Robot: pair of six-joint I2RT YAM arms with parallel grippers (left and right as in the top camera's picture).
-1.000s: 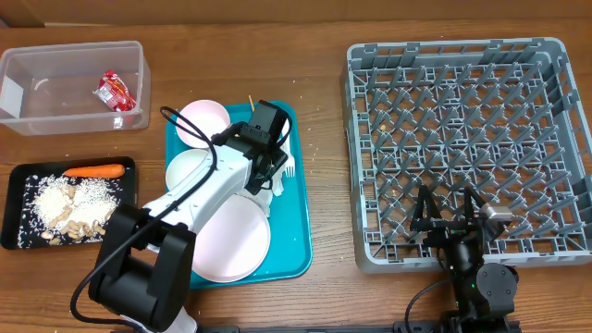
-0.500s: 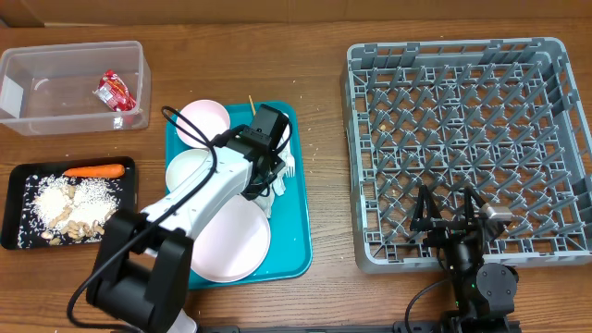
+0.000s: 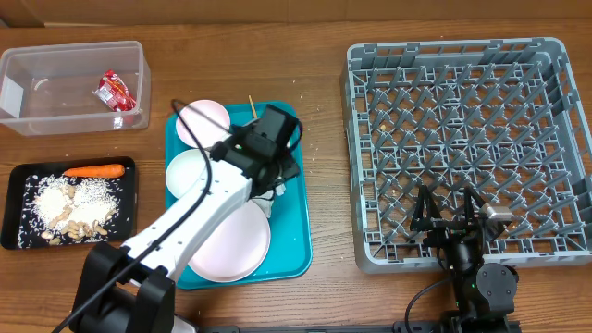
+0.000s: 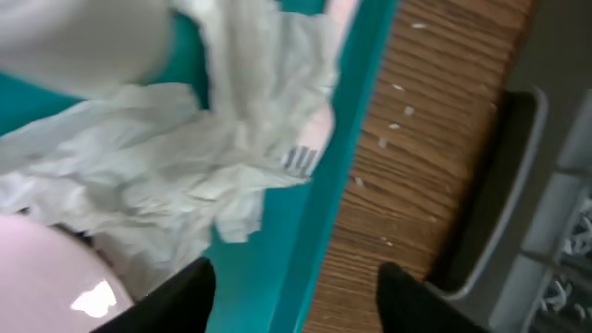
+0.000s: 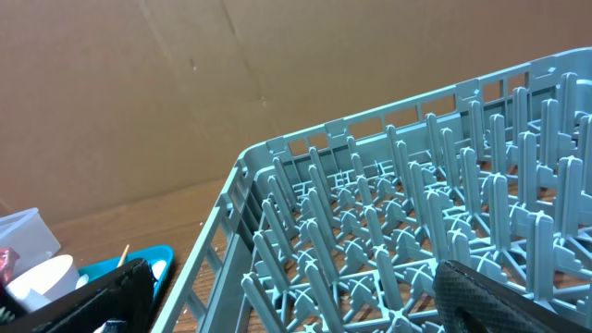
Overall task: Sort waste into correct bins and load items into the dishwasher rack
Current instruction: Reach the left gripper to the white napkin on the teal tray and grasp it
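While the left gripper (image 4: 296,275) hangs empty, jaws apart, over the crumpled napkin (image 4: 185,176) at the teal tray (image 4: 344,139) right edge, the right gripper (image 3: 452,218) gapes at the dishwasher rack (image 3: 444,48) near edge.

A wooden table (image 3: 326,185) with brown grain is seen under everything. Its planks are shown close up, blurred, in the left wrist view (image 4: 425,157). A flat teal serving tray (image 3: 292,231) is laid left of the table's middle, with its long side running front to back and slightly skewed. The tray's raised rim (image 4: 344,129) is seen crossing the left wrist view on a slant. One tray corner (image 5: 159,253) is caught low on the left in the right wrist view. A brown cardboard wall (image 5: 139,92), with faint creases, is stood behind the table.
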